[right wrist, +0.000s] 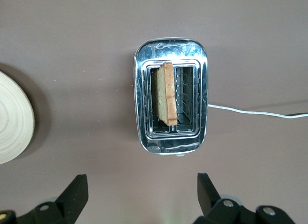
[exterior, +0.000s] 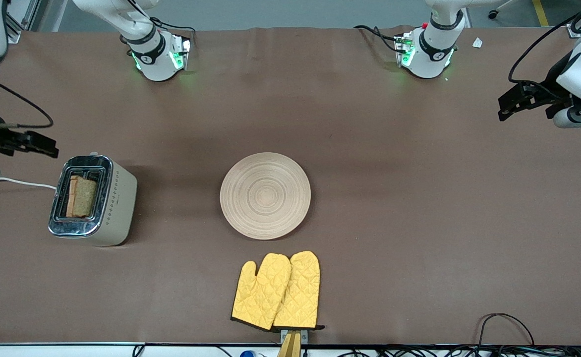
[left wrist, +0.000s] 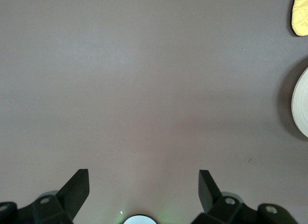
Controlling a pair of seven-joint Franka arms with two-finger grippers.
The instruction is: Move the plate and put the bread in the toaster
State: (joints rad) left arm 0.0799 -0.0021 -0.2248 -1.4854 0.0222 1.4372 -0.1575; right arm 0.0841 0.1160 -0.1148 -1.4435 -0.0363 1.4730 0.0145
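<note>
The round tan wooden plate [exterior: 265, 195] lies empty at the table's middle; its edge shows in the left wrist view [left wrist: 301, 111] and the right wrist view [right wrist: 12, 119]. The cream toaster [exterior: 93, 200] stands toward the right arm's end. The bread [exterior: 81, 197] stands in one of its slots, as the right wrist view shows [right wrist: 166, 94] inside the chrome top [right wrist: 171, 96]. My right gripper [exterior: 32, 143] is open and empty, up in the air beside the toaster [right wrist: 142, 190]. My left gripper [exterior: 518, 101] is open and empty over bare table at the left arm's end [left wrist: 144, 188].
A pair of yellow oven mitts [exterior: 276, 291] lies nearer the front camera than the plate; a tip shows in the left wrist view [left wrist: 300, 14]. The toaster's white cord [exterior: 23, 182] runs off the right arm's end. Cables [exterior: 506, 327] lie at the near edge.
</note>
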